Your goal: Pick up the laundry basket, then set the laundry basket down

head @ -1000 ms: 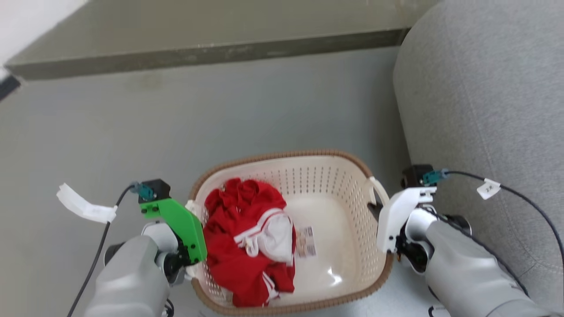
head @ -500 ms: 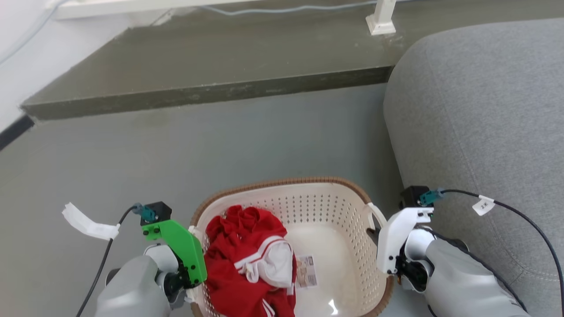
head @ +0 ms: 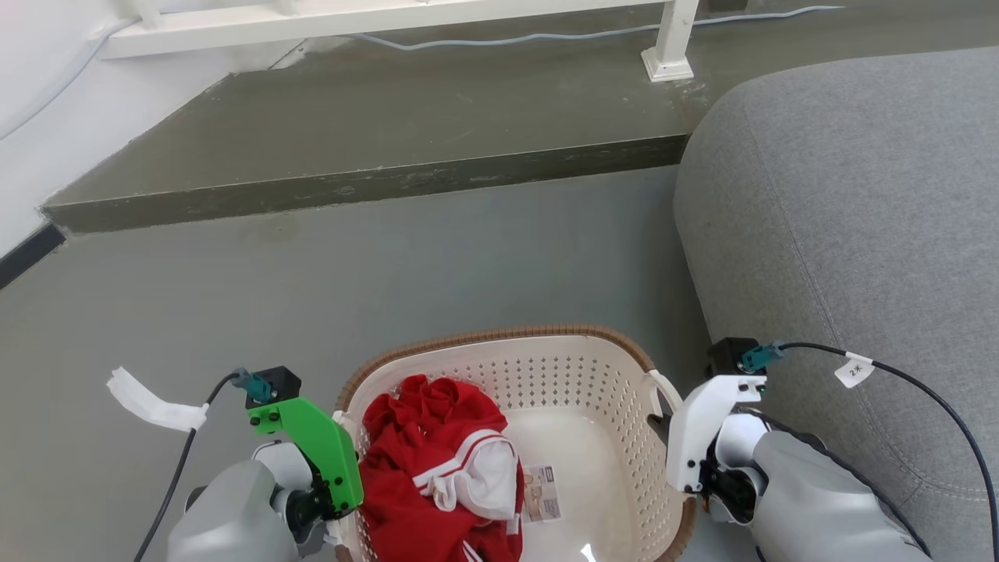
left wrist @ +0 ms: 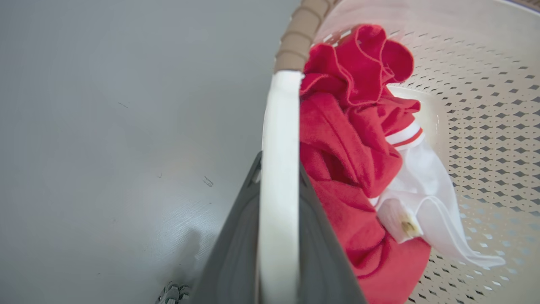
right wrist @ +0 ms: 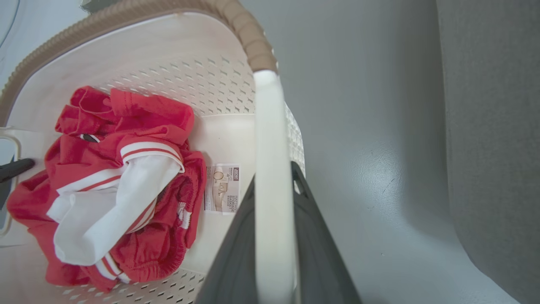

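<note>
Gripping the basket [head: 499,334] by both white handles [left wrist: 280,126], low in the head view, red clothes [head: 437,468] inside. Clamped on one handle with the left gripper [left wrist: 279,166], on the other with the right gripper [right wrist: 274,175], dark fingers [left wrist: 236,253] flanking each bar. Over the last second, head view tilted up, bringing step [head: 367,187] and rail [head: 390,19] into sight; grip unchanged. Probably lifting off the floor [head: 390,265] beside the sofa [head: 858,195]; next, lowering it level.

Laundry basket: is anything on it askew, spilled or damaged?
Nothing stands out. The left hand and right hand each clamp a white handle of the laundry basket; the red clothes lie inside, none hanging out.
</note>
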Available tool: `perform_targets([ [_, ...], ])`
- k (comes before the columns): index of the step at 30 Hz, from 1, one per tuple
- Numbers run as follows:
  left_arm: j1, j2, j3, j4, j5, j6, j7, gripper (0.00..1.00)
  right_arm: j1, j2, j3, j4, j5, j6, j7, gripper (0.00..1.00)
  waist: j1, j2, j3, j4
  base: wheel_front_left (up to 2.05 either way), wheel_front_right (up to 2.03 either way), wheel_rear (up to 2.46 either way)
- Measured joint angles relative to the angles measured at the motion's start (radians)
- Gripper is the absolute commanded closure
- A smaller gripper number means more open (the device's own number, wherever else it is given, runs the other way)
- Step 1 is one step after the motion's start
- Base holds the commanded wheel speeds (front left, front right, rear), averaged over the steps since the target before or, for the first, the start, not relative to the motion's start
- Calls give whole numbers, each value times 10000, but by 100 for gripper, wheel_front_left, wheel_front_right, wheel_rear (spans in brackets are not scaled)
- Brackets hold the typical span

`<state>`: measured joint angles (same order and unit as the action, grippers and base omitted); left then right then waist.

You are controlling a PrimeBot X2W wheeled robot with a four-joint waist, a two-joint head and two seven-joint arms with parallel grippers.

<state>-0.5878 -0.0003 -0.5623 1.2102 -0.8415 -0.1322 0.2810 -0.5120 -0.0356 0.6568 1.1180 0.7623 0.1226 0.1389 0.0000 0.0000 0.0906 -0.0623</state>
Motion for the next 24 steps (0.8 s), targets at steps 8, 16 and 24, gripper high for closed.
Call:
perform_targets([
  [8,4,23,-23,-4,-19,0,0,100,0,13,79,52,144,2,0,100,0,0,6,-22,0,0,0],
  [16,5,33,-67,-6,-79,0,0,100,-2,13,178,77,261,2,0,100,0,0,23,-46,0,0,0],
  [24,5,48,-82,0,-142,0,0,100,-11,13,268,92,389,2,-2,100,0,0,34,-27,0,0,0],
])
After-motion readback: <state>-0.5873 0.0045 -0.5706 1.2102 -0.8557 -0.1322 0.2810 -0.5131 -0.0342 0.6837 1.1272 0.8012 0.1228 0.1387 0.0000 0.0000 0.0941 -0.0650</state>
